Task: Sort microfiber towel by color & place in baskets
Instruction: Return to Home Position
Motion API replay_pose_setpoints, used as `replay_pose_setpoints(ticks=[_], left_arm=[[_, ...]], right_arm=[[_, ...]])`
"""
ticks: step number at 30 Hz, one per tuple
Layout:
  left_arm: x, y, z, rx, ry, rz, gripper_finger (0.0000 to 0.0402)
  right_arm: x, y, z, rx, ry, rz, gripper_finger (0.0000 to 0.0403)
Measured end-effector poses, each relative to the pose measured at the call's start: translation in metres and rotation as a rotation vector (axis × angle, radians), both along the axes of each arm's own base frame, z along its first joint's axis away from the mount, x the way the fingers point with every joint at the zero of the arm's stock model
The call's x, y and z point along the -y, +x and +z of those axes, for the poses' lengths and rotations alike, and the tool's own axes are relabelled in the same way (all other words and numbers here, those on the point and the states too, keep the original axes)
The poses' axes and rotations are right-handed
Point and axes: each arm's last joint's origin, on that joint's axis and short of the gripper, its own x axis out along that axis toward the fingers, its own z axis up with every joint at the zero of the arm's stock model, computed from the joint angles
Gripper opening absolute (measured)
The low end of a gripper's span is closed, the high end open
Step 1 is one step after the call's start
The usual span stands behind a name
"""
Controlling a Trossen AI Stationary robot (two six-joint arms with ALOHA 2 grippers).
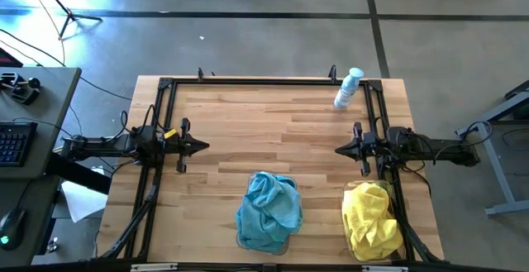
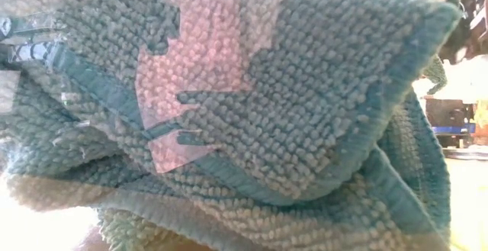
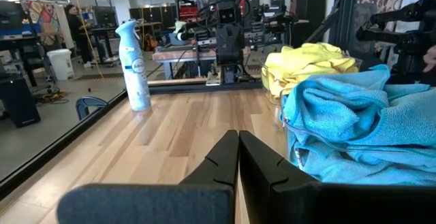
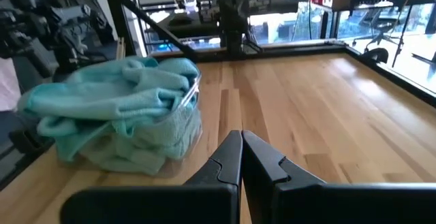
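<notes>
A pale wooden plank table [image 1: 273, 131] edged by black frame rails [image 1: 264, 80] stands on a grey concrete floor [image 1: 248, 32]. A grey side desk with a dark keyboard [image 1: 12, 140] sits out behind the left arm, and the wrist views look onto a cluttered workshop of benches and equipment. The left gripper [image 1: 202, 146] hovers over bare wood with its fingers clenched together on nothing. Directly facing it across the boards, the right gripper [image 1: 339, 149] is likewise pinched closed and empty. A white and blue spray bottle [image 1: 348, 88] stands beyond the right gripper, toward the table's far edge. Between the two grippers, and nearer the front edge than either, a heap of teal-blue microfiber towels [image 1: 269, 210] overflows a clear plastic rectangular bin [image 4: 178, 125]. The cloth is rumpled, draped over the rim and pressed against the see-through wall. The low view is filled by its nubbly weave and stitched hem. Just beside the right gripper's wrist, on the front-edge side, bright yellow microfiber towels [image 1: 372, 218] are mounded in a second clear bin [image 1: 346, 198], crumpled in loose folds that hide most of it.
</notes>
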Motion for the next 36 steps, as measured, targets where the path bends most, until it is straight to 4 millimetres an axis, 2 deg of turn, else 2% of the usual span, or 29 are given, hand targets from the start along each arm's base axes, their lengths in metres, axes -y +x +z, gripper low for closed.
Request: replay_pose_setpoints(ticks=[10,36], left_arm=[[0.0,0.0,0.0,0.0,0.0,0.0,0.0],[0.0,0.0,0.0,0.0,0.0,0.0,0.0]], right_arm=[[0.0001,-0.0012,-0.007,-0.073,-0.003,-0.002,0.0],[0.0001,-0.0012,-0.0073,-0.076,-0.003,-0.003,0.0]])
